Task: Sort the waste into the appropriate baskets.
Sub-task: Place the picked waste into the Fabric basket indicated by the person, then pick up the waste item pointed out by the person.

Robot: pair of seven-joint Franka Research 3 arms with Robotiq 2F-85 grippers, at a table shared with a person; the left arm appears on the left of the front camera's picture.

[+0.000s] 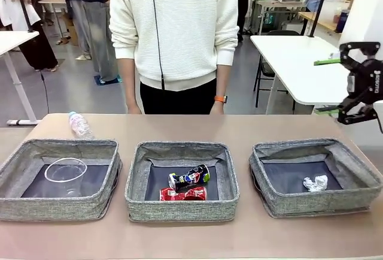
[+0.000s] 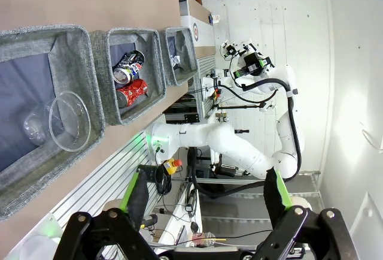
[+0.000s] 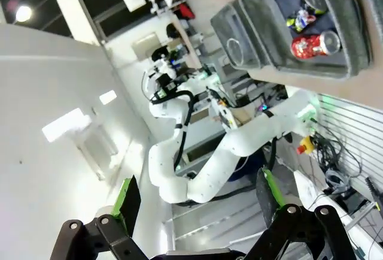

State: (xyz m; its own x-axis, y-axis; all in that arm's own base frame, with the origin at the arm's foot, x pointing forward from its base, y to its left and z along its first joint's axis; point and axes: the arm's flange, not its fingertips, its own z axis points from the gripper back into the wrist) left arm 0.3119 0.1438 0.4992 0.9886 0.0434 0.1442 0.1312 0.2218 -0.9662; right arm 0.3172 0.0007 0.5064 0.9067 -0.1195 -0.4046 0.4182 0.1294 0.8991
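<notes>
Front view, nearest the camera: three grey woven baskets stand in a row on the brown table (image 1: 179, 125). The left basket (image 1: 24, 203) holds a clear plastic cup (image 1: 64, 170) lying on its dark bottom. The middle basket (image 1: 179, 211) holds a crushed red can (image 1: 183, 194) at the near side and, just behind it, a dark printed drink can (image 1: 190, 177) with a green end, lying tilted. The right basket (image 1: 281, 203) holds a crumpled white paper ball (image 1: 315, 183) toward its right side. Behind the left basket, a clear plastic bottle (image 1: 79, 126) lies on the bare table near the far edge. Farther back a person in a white sweater (image 1: 173, 26) stands at the far side, arms down, an orange watch (image 1: 221, 99) on one wrist. At the picture's right edge the right gripper (image 1: 335, 86) hangs raised above the table beyond the right basket, its green-padded fingers spread wide, holding nothing.

The left wrist view adds what the front does not: the left gripper (image 2: 206, 203), jaws wide and empty, off the table's near edge, with the baskets seen sideways.

The right wrist view shows the right gripper's wide, empty fingers (image 3: 127, 199), with the two cans in the middle basket beyond.
</notes>
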